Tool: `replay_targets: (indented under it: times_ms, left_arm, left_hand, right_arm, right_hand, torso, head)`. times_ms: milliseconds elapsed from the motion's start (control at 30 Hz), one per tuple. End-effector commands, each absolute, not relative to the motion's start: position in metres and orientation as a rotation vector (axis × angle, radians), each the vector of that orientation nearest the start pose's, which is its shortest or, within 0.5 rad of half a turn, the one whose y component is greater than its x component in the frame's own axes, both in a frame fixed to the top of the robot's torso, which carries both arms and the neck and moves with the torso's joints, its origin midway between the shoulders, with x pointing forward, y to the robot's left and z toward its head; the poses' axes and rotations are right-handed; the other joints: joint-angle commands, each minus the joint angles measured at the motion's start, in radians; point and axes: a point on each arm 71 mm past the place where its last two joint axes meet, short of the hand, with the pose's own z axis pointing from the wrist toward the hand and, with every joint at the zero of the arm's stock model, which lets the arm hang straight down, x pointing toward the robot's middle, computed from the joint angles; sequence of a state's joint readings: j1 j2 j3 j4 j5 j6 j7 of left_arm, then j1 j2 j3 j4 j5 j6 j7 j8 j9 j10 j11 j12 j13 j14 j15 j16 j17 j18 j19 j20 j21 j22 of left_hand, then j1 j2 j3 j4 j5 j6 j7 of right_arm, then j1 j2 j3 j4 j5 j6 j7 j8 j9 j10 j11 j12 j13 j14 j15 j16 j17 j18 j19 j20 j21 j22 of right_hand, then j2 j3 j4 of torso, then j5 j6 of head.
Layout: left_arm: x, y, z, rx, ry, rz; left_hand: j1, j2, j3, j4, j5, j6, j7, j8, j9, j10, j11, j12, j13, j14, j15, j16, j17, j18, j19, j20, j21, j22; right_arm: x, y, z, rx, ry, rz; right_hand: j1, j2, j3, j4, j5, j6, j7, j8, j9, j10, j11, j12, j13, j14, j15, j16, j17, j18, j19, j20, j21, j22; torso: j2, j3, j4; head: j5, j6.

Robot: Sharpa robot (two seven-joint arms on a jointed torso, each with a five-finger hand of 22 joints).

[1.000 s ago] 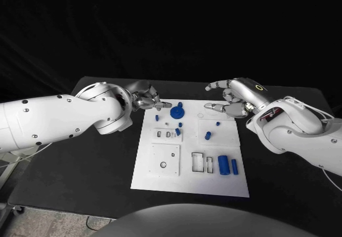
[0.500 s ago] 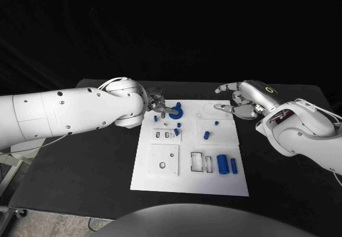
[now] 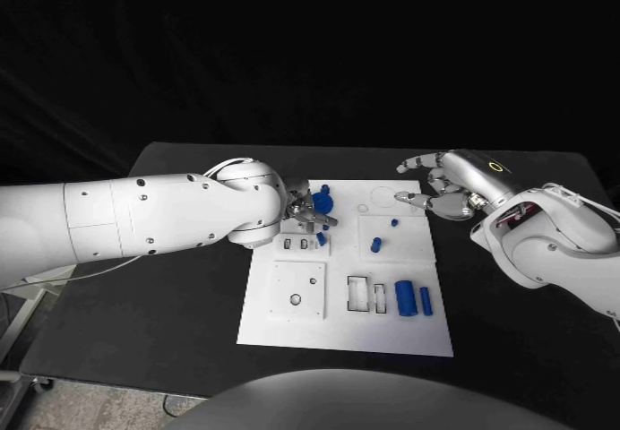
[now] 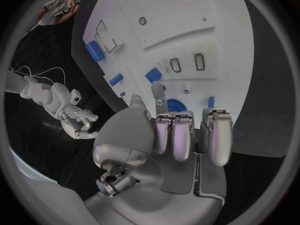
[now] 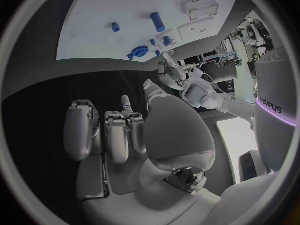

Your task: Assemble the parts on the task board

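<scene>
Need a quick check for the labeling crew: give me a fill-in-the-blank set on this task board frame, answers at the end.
1. The task board is coloured ____.
2. The robot hand nearer the blue gear is the ____ robot hand.
3. The right robot hand holds ____.
4. The two blue cylinders lie next to the board's ____ edge.

Missing words: white; left; nothing; right

Left hand (empty), fingers apart

No legible text on task board or hands; partial lettering on white casing, unreadable.
</scene>
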State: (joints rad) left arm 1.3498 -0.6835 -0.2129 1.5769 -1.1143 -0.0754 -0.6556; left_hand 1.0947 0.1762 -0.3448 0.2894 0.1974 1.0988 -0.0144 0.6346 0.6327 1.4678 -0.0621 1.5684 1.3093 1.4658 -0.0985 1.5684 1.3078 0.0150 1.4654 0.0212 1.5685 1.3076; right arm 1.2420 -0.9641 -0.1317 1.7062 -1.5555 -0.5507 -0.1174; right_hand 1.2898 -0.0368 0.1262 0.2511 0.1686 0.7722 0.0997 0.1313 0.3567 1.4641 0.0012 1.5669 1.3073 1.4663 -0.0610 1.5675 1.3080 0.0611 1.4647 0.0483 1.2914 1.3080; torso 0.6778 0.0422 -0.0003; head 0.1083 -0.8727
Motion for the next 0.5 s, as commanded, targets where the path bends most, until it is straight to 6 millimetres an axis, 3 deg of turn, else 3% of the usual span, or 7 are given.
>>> replay_targets:
  times_ms: [33,500]
  left_arm:
    - [0.469,0.14,-0.207,-0.124,2.2,-0.337]
    - [0.462,0.136,-0.218,-0.12,2.229,-0.347]
  left_hand:
    - [0.009,0.002,0.002,-0.006,0.004,0.008,0.002,-0.004,0.002,0.103,-0.006,0.002,0.261,0.105,-0.004,0.002,0.263,-0.015,0.105,-0.009,0.002,0.263]
    - [0.022,0.009,0.008,-0.007,0.012,0.006,0.003,-0.023,0.01,0.103,-0.005,0.002,0.261,0.105,-0.004,0.002,0.263,-0.014,0.1,-0.009,0.0,0.258]
  right_arm:
    - [0.443,-0.208,-0.169,-0.209,1.475,0.657]
    - [0.444,-0.209,-0.173,-0.21,1.495,0.648]
  right_hand:
    - [-0.002,0.008,0.001,-0.005,0.006,0.007,-0.001,0.006,-0.001,0.107,0.006,0.004,0.263,0.105,0.006,0.003,0.263,-0.001,0.001,0.006,-0.006,0.184]
    - [-0.003,0.01,0.001,-0.005,0.011,0.008,-0.001,0.005,-0.003,0.107,0.006,0.004,0.263,0.105,0.006,0.003,0.263,-0.001,0.0,0.006,-0.009,0.184]
  torso:
    - [0.0,-0.0002,0.0018]
    - [-0.003,-0.0005,0.0011]
  head:
    - [0.003,0.0]
    - [0.005,0.0]
